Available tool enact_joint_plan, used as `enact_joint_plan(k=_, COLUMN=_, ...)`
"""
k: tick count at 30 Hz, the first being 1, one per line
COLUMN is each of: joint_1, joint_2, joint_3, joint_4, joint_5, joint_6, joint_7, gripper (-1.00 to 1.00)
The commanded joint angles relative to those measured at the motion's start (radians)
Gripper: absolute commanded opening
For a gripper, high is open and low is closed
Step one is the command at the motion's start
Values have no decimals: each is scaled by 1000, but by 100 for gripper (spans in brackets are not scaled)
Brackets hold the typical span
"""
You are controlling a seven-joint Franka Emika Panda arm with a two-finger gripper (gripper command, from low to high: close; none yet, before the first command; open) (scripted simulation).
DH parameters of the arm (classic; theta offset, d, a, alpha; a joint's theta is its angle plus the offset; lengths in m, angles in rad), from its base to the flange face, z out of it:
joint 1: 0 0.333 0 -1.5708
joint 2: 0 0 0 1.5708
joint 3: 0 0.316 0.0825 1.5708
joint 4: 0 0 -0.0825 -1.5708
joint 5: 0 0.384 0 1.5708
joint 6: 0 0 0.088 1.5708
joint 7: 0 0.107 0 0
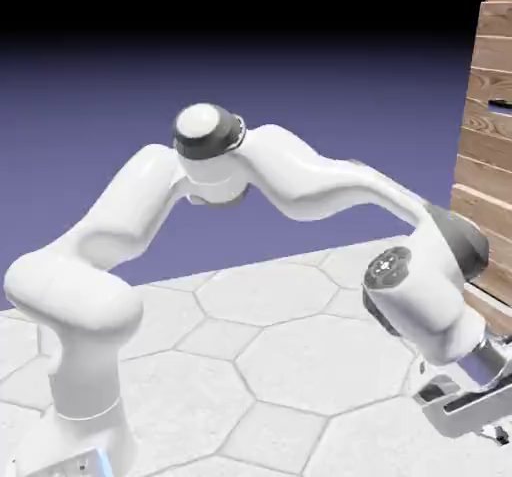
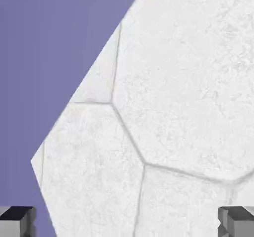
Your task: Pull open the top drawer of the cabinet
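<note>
The fingers (image 2: 16,220) are standing wide apart, gripping nothing, hanging low over the desk (image 2: 188,82); the drawer (image 1: 490,115) is out of the hand camera's view.

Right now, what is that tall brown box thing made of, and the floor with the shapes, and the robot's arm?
The cabinet looks like rough, matte wood: brown horizontal planks with dark gaps between them. The table looks like pale stone or concrete tiles: a speckled grey-white surface cut into hexagons by thin seams. The arm looks like smooth, glossy white plastic or painted metal, with soft highlights and dark grey joint rings.
</note>
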Motion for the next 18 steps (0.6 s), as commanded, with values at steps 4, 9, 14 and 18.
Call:
enact_joint_plan(k=4, joint_1=55, joint_2=141, joint_3=-130, joint_4=68, joint_5=174, joint_6=-53, joint_7=42, gripper=0)
enact_joint_plan(k=9, joint_1=124, joint_2=317, joint_3=-293, joint_4=153, joint_5=391, joint_6=-119, joint_7=95, gripper=0)
enact_joint_plan(k=14, joint_1=192, joint_2=493, joint_3=-455, joint_4=238, joint_5=609, joint_6=-185, joint_7=147, gripper=0)
enact_joint_plan(k=18, joint_1=232, joint_2=596, joint_3=-551, joint_4=287, joint_5=736, joint_6=-224, joint_7=178, gripper=0)
